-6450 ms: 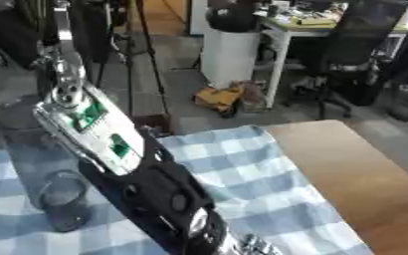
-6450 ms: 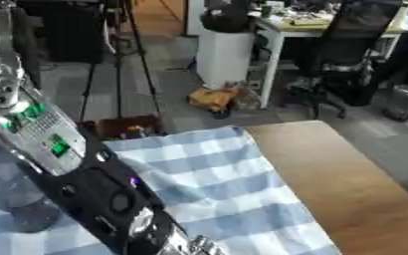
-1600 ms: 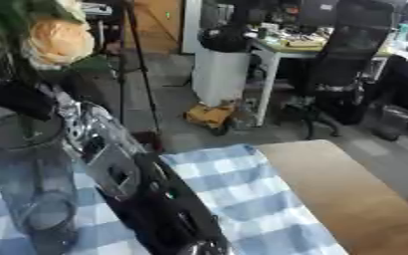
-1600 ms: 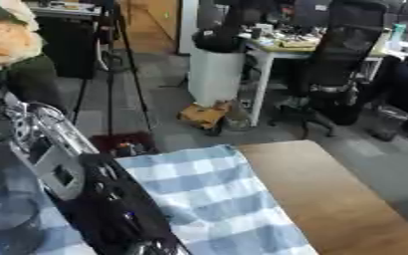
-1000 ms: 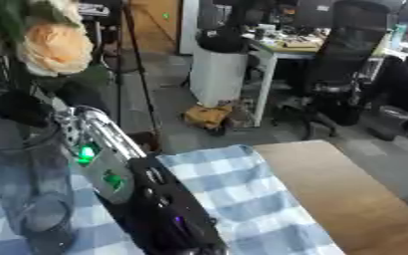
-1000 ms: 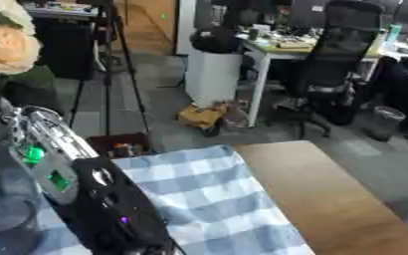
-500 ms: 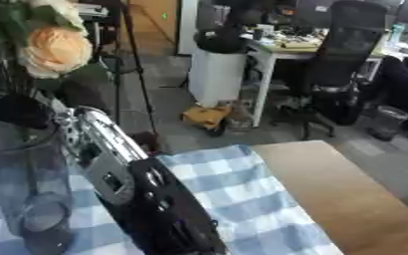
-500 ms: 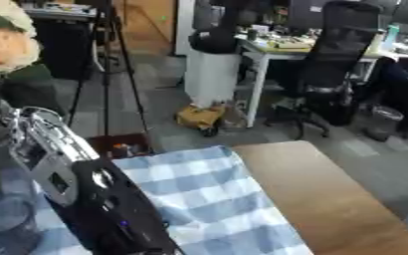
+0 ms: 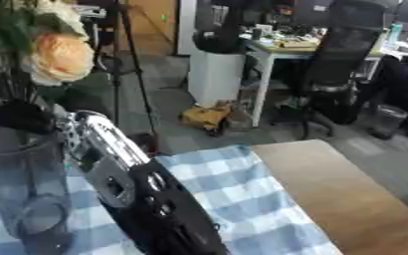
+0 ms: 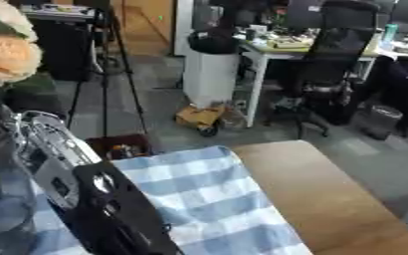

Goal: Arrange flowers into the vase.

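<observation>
Gripping flower stems (image 9: 16,84) above vase (image 9: 20,189), right hand (image 9: 20,115), orange bloom (image 9: 61,57) overhead.

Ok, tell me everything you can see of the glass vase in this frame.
The glass vase is a tall, clear, grey-tinted cylinder standing upright at the left edge of the blue-and-white checked tablecloth. Flower stems with dark leaves rise from its mouth, topped by a peach rose well above the rim. The robot's black-and-silver arm runs up just right of it; the hand at the rim is not clearly visible.
</observation>
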{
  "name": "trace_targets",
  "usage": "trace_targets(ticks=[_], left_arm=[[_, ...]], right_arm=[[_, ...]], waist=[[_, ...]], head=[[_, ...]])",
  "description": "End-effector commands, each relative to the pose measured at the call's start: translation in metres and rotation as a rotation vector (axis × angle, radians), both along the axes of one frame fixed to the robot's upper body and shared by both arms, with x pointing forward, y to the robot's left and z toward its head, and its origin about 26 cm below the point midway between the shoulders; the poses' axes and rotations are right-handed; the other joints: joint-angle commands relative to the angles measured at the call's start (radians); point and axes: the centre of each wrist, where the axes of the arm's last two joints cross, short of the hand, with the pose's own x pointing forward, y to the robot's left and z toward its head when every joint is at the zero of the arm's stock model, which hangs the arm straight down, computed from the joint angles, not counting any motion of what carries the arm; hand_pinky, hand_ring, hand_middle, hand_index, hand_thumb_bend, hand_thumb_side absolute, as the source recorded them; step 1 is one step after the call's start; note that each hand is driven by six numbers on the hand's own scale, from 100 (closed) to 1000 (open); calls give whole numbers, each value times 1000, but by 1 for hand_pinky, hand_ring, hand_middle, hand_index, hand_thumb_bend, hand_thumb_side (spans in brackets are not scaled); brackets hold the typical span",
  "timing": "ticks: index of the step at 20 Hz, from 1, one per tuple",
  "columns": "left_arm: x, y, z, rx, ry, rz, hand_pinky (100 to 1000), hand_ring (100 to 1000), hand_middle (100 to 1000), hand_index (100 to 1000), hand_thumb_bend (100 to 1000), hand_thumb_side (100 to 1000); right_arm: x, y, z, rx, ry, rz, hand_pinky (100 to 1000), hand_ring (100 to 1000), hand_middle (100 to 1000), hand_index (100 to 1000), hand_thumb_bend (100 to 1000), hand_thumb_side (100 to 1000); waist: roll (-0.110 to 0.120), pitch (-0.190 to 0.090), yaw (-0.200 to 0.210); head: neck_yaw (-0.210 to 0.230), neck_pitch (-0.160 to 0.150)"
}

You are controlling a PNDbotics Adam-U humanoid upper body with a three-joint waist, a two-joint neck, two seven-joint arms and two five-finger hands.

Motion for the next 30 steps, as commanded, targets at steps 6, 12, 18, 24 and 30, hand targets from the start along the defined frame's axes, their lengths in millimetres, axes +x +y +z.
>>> trace_targets(ticks=[6, 12, 18, 24, 30], left_arm=[[-4, 2, 7, 7, -27, -1, 711, 980, 902, 1000, 100, 1000], [-4, 2, 6, 8, -27, 0, 712, 980, 901, 1000, 100, 1000], [-4, 2, 7, 10, -28, 2, 714, 980, 899, 1000, 100, 1000], [-4, 2, 7, 12, -31, 4, 716, 978, 897, 1000, 100, 1000], [-4, 4, 8, 14, -36, 13, 719, 978, 897, 1000, 100, 1000]], right_arm=[[-9, -3, 11, -10, -28, -9, 862, 979, 849, 892, 563, 882], [-13, -6, 12, -13, -39, -9, 891, 1000, 874, 904, 588, 912], [-16, -12, 12, -25, -19, -7, 955, 1000, 892, 911, 611, 925], [-24, -17, 20, -39, -8, 33, 978, 1000, 904, 915, 627, 934], [-31, -29, 26, -62, 32, 69, 992, 1000, 911, 921, 648, 935]], waist=[[7, -31, -4], [7, -31, -13], [4, -32, -22], [-1, -36, -30], [-10, -40, -41]], head=[[1, -4], [2, 1], [13, 8], [112, 33], [254, 48]])
